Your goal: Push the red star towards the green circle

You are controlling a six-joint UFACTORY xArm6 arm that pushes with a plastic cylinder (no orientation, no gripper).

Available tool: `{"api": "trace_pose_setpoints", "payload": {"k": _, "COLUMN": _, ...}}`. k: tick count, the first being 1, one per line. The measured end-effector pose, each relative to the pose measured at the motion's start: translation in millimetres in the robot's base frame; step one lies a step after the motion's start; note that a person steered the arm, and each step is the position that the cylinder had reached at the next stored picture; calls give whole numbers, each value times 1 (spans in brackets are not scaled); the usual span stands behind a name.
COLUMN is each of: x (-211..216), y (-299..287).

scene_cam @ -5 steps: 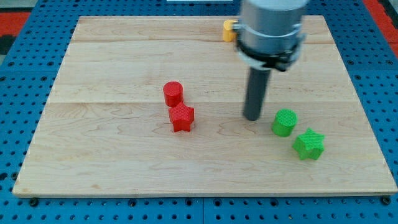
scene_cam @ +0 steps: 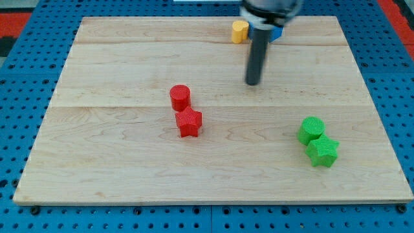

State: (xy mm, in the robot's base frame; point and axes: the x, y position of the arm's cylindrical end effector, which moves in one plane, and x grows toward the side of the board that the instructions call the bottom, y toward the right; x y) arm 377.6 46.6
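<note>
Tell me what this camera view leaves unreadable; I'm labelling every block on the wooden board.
- Blue block, view's top: mostly hidden behind the dark rod; shape unreadable.
- Yellow block: its right side is covered by the rod; shape unclear.
- Arm above the rod: cut off by the view's top edge.
- My tip: blurred; contact with the wooden board can't be confirmed.

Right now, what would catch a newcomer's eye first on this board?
The dark rod, my tip touching no block, above the board's middle. Below it to the view's left, a red cylinder and red star sit together; at lower right, a green circle touches a green star.
</note>
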Motion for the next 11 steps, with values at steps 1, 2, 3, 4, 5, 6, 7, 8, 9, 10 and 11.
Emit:
{"api": "trace_pose_setpoints", "payload": {"k": 1, "x": -8, "y": -88}}
{"api": "trace_pose_setpoints", "payload": {"k": 2, "x": 25, "y": -106}}
{"api": "trace_pose_setpoints", "payload": {"k": 3, "x": 44, "y": -78}}
{"api": "trace_pose_setpoints", "payload": {"k": 4, "x": 57, "y": -102}}
{"api": "trace_pose_setpoints", "payload": {"k": 5, "x": 59, "y": -129}}
{"api": "trace_pose_setpoints", "payload": {"k": 6, "x": 106, "y": -116}}
{"api": "trace_pose_setpoints", "payload": {"k": 7, "x": 134, "y": -91}}
{"api": "trace_pose_setpoints", "payload": {"k": 8, "x": 148, "y": -119}}
{"api": "trace_pose_setpoints", "payload": {"k": 9, "x": 148, "y": -35}}
{"api": "trace_pose_setpoints", "payload": {"k": 10, "x": 158, "y": -30}}
{"api": "trace_pose_setpoints", "payload": {"k": 11, "x": 165, "y": -79}}
